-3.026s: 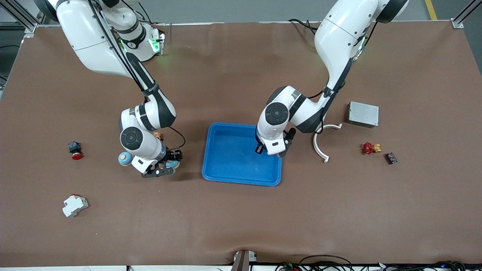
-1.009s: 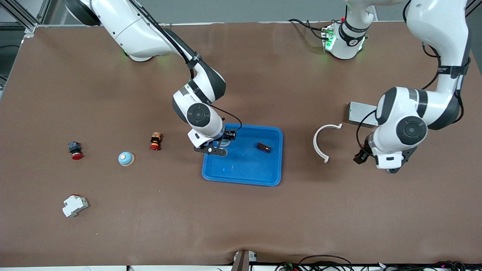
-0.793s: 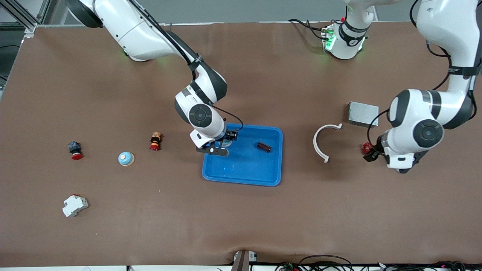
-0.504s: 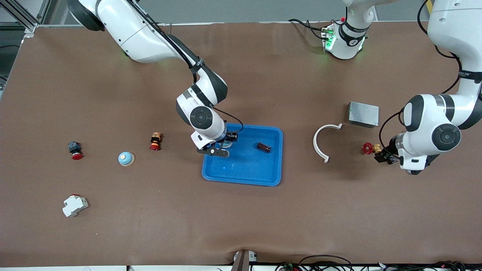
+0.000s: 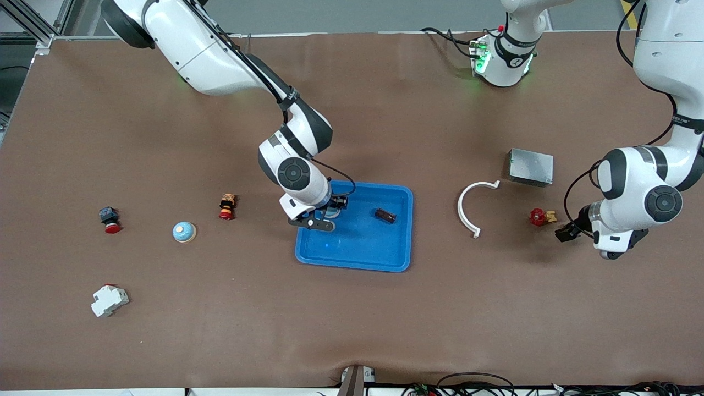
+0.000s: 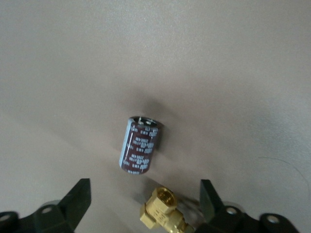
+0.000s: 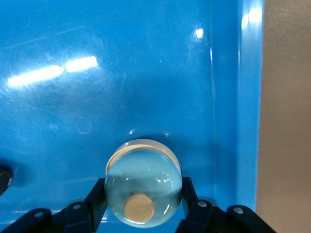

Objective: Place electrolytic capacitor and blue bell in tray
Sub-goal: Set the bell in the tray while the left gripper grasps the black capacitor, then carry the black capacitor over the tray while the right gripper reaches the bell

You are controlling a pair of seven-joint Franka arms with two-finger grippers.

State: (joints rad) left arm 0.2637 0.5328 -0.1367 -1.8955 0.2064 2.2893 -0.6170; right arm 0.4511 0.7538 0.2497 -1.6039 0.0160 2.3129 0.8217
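My right gripper [image 5: 328, 213] is shut on a blue bell [image 7: 143, 191] with a tan button, low inside the blue tray [image 5: 357, 256] near the rim at the right arm's end. I cannot tell whether the bell touches the tray's floor [image 7: 146, 73]. A dark electrolytic capacitor [image 5: 385, 215] lies in the tray. My left gripper [image 5: 569, 234] hangs open over the table toward the left arm's end. Its wrist view shows another capacitor [image 6: 141, 144] lying on the mat, just ahead of the open gripper [image 6: 145, 204].
A brass valve [image 6: 163, 212] with a red handle [image 5: 538, 216] lies between the left fingers. Nearby are a white curved piece [image 5: 467, 212] and a grey box [image 5: 531, 166]. Toward the right arm's end lie a second blue bell [image 5: 184, 232], an orange-red part [image 5: 226, 205], a red button [image 5: 110, 220] and a white breaker [image 5: 109, 301].
The left arm has swung away from the blue tray to over the valve. The right gripper with the bell has moved from beside the tray into it.
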